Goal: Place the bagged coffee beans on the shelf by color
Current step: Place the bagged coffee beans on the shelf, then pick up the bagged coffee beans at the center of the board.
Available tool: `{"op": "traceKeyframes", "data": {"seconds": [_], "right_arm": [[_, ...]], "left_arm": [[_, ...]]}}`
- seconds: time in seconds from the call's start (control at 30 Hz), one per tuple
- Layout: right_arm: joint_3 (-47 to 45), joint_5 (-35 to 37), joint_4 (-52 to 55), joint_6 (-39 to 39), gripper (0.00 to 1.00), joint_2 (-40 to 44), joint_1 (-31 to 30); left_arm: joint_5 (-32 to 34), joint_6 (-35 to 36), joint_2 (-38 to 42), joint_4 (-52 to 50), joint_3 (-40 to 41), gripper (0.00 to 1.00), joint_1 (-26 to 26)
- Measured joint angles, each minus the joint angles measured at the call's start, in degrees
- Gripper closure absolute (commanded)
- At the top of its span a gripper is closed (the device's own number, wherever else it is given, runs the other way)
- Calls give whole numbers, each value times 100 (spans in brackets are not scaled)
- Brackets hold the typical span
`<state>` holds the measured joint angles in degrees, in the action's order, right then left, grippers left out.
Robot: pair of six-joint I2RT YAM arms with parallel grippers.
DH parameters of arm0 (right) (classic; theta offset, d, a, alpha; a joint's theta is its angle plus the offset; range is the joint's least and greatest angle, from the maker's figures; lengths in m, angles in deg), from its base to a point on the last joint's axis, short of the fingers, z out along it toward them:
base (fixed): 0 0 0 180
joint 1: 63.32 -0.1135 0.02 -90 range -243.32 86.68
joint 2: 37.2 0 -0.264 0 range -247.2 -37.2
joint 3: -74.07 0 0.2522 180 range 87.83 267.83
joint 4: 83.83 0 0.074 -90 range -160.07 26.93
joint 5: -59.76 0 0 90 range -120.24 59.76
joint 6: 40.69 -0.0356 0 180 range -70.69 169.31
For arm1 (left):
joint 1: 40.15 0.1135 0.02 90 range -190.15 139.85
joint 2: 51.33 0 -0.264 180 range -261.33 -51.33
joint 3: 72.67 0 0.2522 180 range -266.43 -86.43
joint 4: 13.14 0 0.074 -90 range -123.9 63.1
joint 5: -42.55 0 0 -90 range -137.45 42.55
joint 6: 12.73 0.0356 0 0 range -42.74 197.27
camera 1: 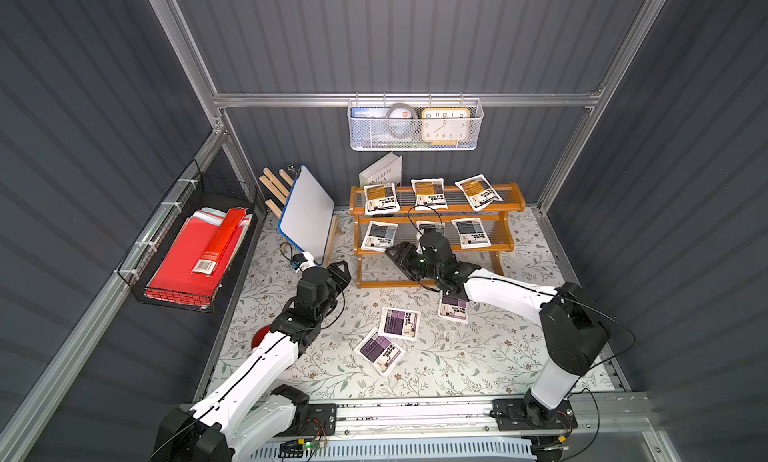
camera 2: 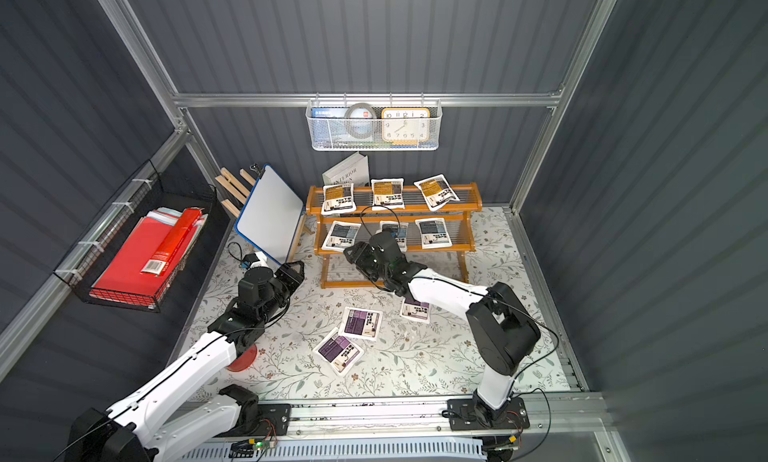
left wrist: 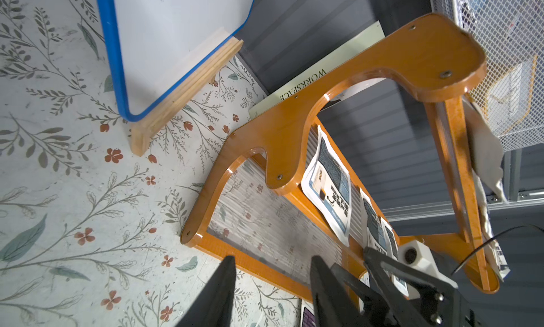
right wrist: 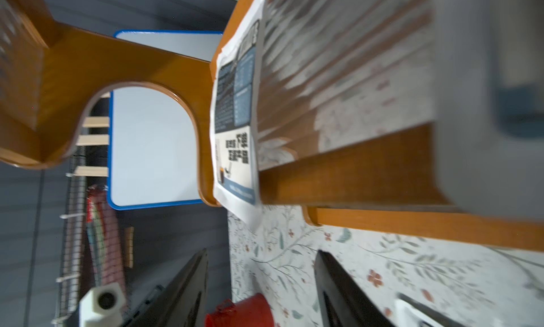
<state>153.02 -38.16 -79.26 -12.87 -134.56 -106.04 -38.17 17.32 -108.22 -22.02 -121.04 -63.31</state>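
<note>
Fingers released and empty, the right gripper (camera 1: pixel 394 251) hangs at the middle tier of the shelf (camera 1: pixel 453 209), the left gripper (camera 1: pixel 341 268) likewise released just left of it.

In both top views the right arm (camera 1: pixel 507 293) covers most of the middle blue-grey pouch (camera 1: pixel 434 225) on the shelf (camera 1: pixel 515 202) and overlaps one purple pouch (camera 1: pixel 453 308) on the surface (camera 1: pixel 519 356). The left arm (camera 2: pixel 187 364) hides part of a red round object (camera 2: pixel 243 362). The right wrist view is smeared, and a pale shape (right wrist: pixel 485 105) with a blue patch runs off its edge, unreadable.
</note>
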Motion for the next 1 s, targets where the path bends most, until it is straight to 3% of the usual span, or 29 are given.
{"op": "traceKeyframes", "data": {"seconds": [0.2, 0.33, 0.47, 0.63, 0.83, 1.0], "right_arm": [[-221, -275, 1290, 1523, 41, 503, 496], [-684, -693, 1707, 2234, 43, 531, 520], [-1399, -1158, 1974, 2618, 48, 557, 424], [-1587, -1556, 2079, 3010, 61, 549, 258], [-1622, -1926, 1788, 3248, 72, 315, 35], [-1700, -1993, 1617, 3333, 72, 4, 28]], "left_arm": [[-450, 667, -511, -129, 0, 54, 0], [-992, 1279, -1113, -284, -48, 54, 0], [-1786, 1884, -1711, -557, -236, 51, 0], [-2791, 2291, -2317, -688, -299, 47, -13], [-3193, 2514, -2767, -811, -299, 46, -116], [-3410, 2529, -3042, -796, -299, 46, -201]]}}
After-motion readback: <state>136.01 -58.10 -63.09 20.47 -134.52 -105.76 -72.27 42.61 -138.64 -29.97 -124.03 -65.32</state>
